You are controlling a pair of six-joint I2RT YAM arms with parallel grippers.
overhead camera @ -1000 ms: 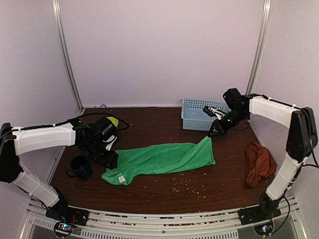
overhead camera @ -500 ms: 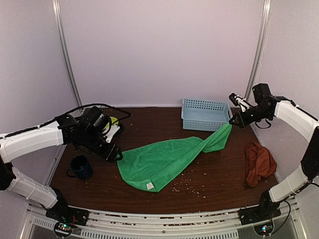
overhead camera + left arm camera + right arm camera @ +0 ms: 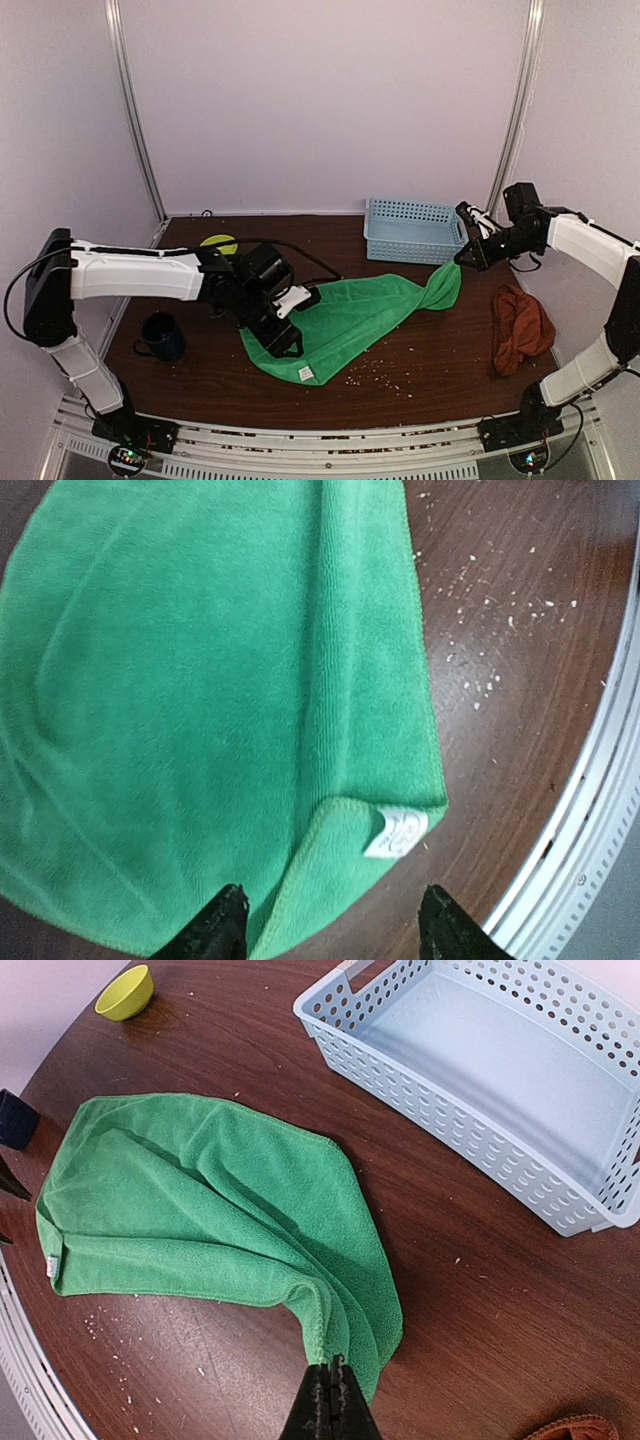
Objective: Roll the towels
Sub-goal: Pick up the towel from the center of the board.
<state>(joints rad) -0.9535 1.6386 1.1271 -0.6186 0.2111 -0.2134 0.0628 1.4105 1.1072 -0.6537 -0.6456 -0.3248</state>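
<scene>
Dark wood table (image 3: pixel 440 365), pale walls all round. Left gripper (image 3: pixel 333 932) hangs with its fingers spread wide over the near corner of the green towel (image 3: pixel 350 312), the corner with the white tag (image 3: pixel 396 832), and it grips nothing. Right gripper (image 3: pixel 330 1400) is clenched tight on the far-right corner, lifting that end off the wood just in front of the light-blue basket (image 3: pixel 412 228). The rest of the cloth lies flat mid-table. Rust towel (image 3: pixel 520 325) sits crumpled by the right edge, well apart. Pale crumbs (image 3: pixel 385 372) dot the wood near the green one. Dark mug (image 3: pixel 160 335) at left, yellow-green bowl (image 3: pixel 217 242) behind it.
</scene>
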